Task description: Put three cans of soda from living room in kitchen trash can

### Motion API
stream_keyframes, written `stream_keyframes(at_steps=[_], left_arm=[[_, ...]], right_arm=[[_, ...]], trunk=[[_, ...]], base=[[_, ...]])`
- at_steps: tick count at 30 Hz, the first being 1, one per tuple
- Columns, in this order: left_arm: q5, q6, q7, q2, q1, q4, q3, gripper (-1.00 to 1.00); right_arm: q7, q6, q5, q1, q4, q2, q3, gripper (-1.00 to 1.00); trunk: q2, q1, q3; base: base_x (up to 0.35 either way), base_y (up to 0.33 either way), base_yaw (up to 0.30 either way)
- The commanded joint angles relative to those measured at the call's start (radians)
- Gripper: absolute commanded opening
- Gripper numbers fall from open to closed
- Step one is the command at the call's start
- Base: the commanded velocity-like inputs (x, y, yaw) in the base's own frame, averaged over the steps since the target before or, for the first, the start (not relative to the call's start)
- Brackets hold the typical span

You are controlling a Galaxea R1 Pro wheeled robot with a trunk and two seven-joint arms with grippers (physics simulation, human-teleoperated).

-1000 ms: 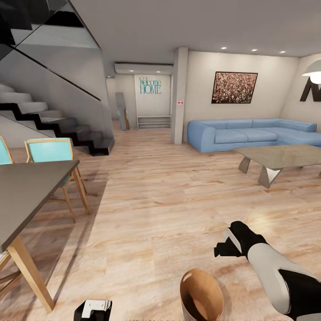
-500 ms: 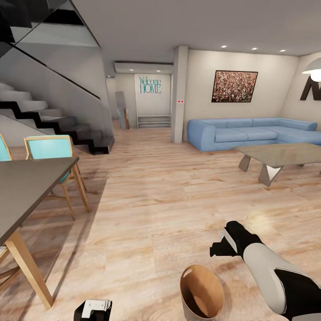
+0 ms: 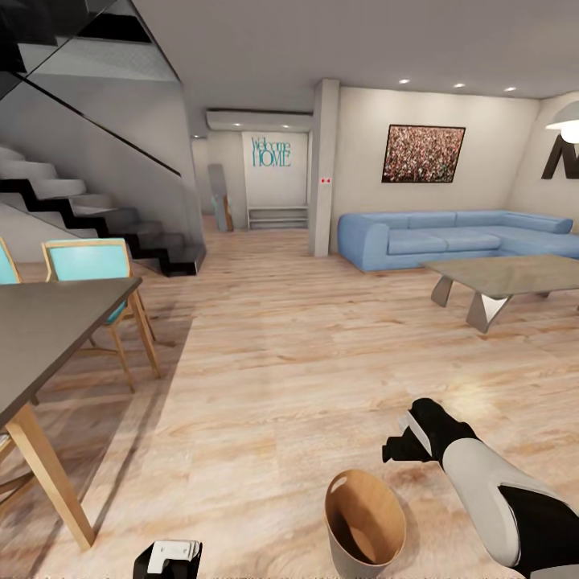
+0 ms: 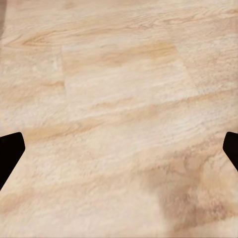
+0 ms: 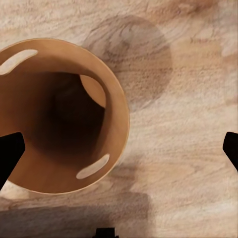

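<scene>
Beside the tash can (image 3: 364, 523) on the floor (image 3: 265, 378), the right gripper (image 3: 400, 447) hangs wide open and empty, so swinging inward risks toppling it.

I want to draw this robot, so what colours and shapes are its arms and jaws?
The right arm is a smooth, rounded tube, pale grey-white, with black bands at the wrist and nearer the body. Its right gripper is black and blocky. The left gripper shows as a black block with a white boxy part on top. Seen from the wrist cameras, the fingertips are plain black wedges.
</scene>
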State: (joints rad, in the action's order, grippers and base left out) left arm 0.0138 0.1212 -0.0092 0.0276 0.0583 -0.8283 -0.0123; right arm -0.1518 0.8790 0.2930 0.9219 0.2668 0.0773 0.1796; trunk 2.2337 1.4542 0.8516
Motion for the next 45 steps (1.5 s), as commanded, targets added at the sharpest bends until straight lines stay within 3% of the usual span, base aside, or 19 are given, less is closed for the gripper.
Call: stream_keyframes(at_steps=[1,36,45], left_arm=[[0.000,0.000,0.000,0.000,0.000,0.000,0.000,1.00],[0.001,0.000,0.000,-0.001,0.000,0.002,0.000,1.00],[0.000,0.000,0.000,-0.002,0.000,0.015,0.000,1.00]], right_arm=[[0.000,0.000,0.000,0.000,0.000,0.000,0.000,1.00],[0.001,0.005,0.002,0.000,0.008,0.000,0.001,1.00],[0.007,0.005,0.002,0.000,0.007,-0.002,0.000,1.00]], trunk=[[0.007,0.004,0.003],[0.252,0.138,0.113],[0.252,0.138,0.113]], base=[[0.000,0.000,0.000],[0.000,0.000,0.000],[0.000,0.000,0.000]])
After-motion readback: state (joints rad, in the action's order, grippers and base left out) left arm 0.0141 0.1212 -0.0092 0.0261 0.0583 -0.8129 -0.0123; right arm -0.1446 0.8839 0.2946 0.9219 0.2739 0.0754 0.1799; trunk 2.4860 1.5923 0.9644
